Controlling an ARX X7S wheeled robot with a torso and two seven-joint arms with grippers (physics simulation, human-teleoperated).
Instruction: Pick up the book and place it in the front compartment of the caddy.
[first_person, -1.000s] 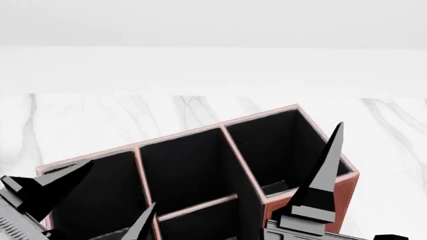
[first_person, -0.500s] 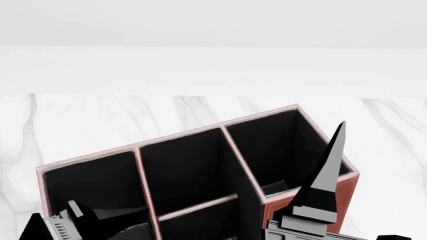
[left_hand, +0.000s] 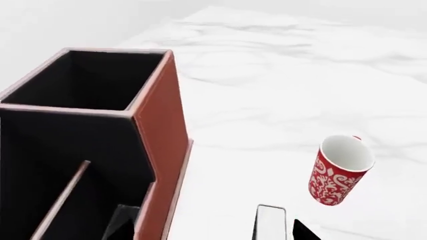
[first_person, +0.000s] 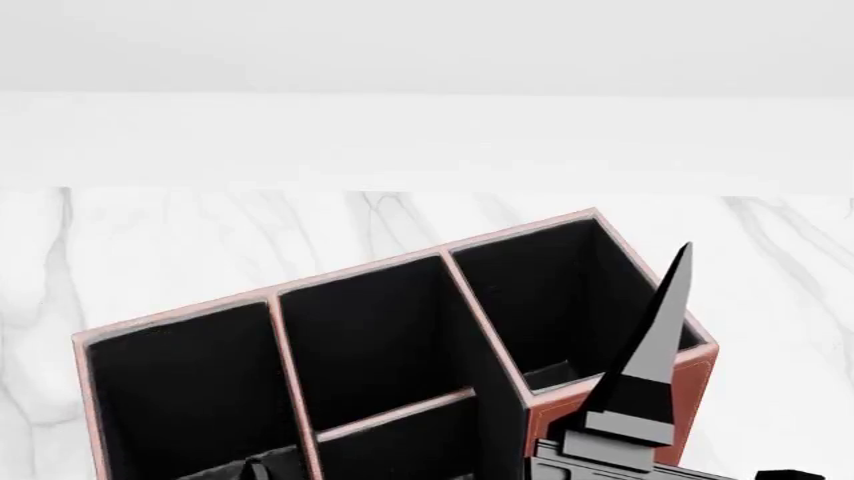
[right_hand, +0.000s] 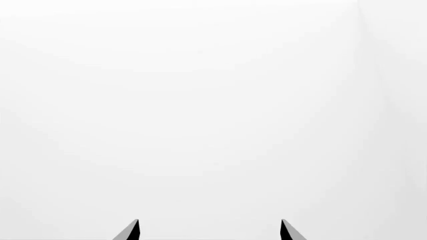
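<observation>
I see a white marble worktop (first_person: 200, 250) with grey veining, running back to a plain pale wall. The reddish-brown caddy (first_person: 687, 385) stands directly on it, its black-lined compartments open upward. In my left wrist view the caddy (left_hand: 160, 145) has a red-and-white patterned mug (left_hand: 339, 171) standing well apart from it, upright on the bare marble.

A bare simulated tabletop scene rather than any furnished room: a white marble-veined counter (first_person: 200, 240) against blank white walls carries only a reddish-brown leather-look caddy (first_person: 687, 385) with black-lined compartments, a slim book and a red-and-white patterned mug (left_hand: 339, 171), desk or home-office items.
</observation>
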